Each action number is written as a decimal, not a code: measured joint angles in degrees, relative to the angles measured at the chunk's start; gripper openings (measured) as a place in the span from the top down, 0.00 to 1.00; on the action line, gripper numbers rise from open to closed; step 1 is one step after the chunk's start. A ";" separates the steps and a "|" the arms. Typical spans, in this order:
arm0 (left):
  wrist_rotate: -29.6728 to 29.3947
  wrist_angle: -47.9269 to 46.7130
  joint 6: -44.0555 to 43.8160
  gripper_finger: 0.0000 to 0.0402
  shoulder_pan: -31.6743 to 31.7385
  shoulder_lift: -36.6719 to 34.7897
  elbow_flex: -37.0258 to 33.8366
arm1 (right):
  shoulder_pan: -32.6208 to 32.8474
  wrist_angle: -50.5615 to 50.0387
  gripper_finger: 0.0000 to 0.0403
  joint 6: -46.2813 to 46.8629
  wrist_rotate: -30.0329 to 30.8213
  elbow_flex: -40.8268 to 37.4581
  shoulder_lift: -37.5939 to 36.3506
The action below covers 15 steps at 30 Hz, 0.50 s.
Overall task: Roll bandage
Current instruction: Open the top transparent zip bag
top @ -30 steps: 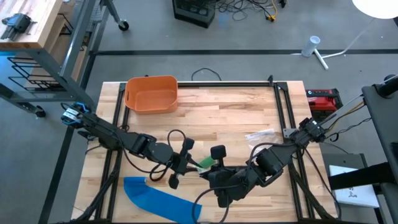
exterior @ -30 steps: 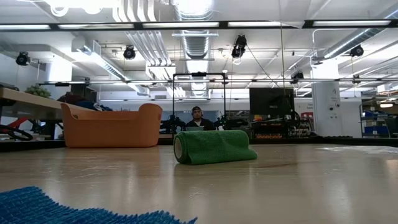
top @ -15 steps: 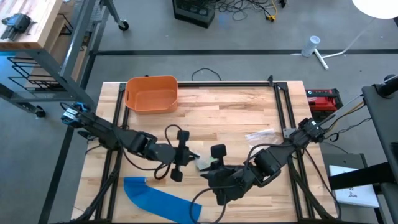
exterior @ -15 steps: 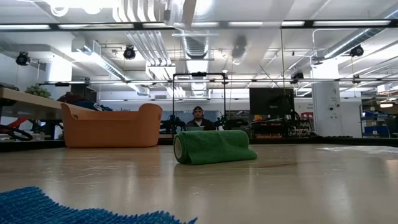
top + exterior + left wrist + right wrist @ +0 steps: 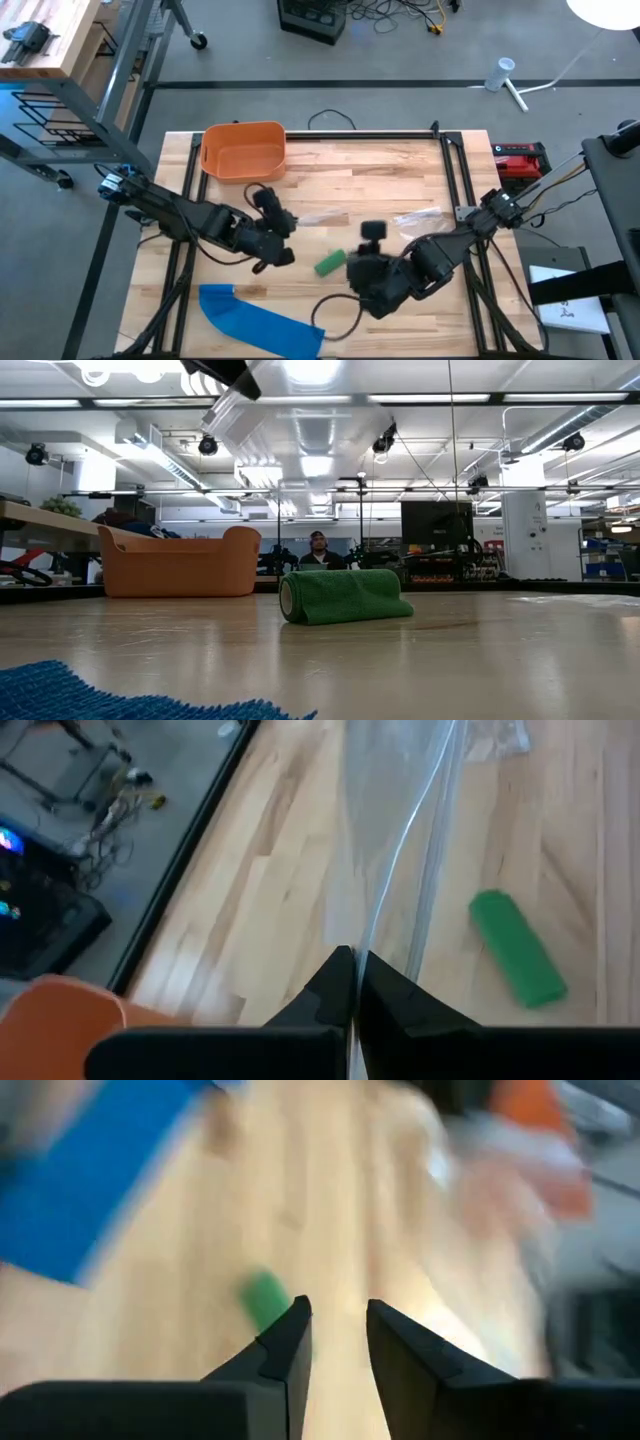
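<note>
My left gripper (image 5: 352, 960) pinches the clear wrapper (image 5: 400, 830) above the green roll (image 5: 331, 264); my right gripper (image 5: 338, 1320) gapes beside that roll.

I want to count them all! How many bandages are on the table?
2. A rolled green bandage lies near the table's middle, between the two arms. A flat blue bandage lies at the front edge, left of centre. None seem hidden.
</note>
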 joint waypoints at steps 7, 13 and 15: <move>2.98 1.03 6.19 1.00 0.00 0.24 -2.87 | 4.47 -4.32 0.89 14.67 13.80 -14.36 -3.31; 3.56 6.15 9.75 1.00 0.00 0.24 -4.44 | 6.37 22.85 0.99 9.27 10.33 -30.92 -4.14; 3.56 7.00 9.78 1.00 0.00 0.24 -4.49 | 6.36 38.93 0.99 -1.98 6.33 -35.26 -4.17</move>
